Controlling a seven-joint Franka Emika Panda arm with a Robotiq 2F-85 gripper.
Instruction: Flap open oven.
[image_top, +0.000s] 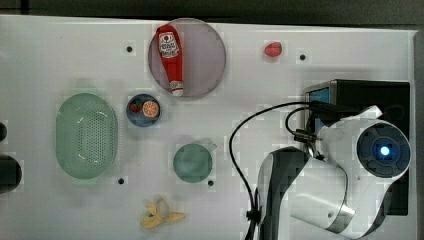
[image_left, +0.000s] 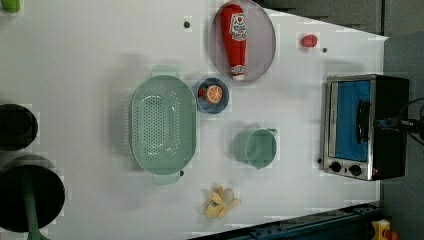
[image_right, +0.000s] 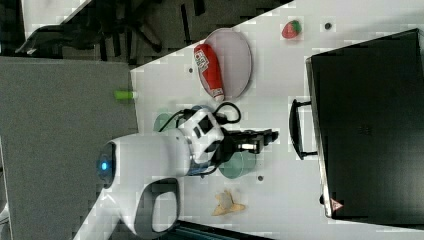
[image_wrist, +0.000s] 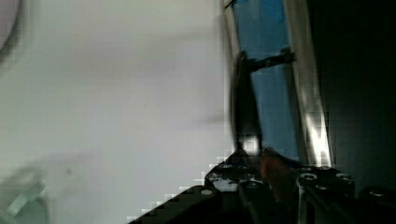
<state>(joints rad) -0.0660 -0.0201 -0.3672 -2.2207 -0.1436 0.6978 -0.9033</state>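
1. Nearest the lens in the wrist view is the claw (image_wrist: 261, 179). Its fingers are close together, and the oven's door handle (image_wrist: 243, 102) is still a short gap away from them.
2. The oven (image_left: 365, 127) stands at the worktop's (image_left: 100, 50) edge on the left view's right, door shut, blue glass (image_left: 352, 120) facing the green cup (image_left: 256, 147).
3. Risk: if the fingers sit only on the tip of the handle, a pull could slip them off and the flap would stay shut.
4. Risk: pulling straight outward, not along the door's arc, may drag the whole oven across the worktop.
5. Risk: the opening flap could swing toward the green cup.
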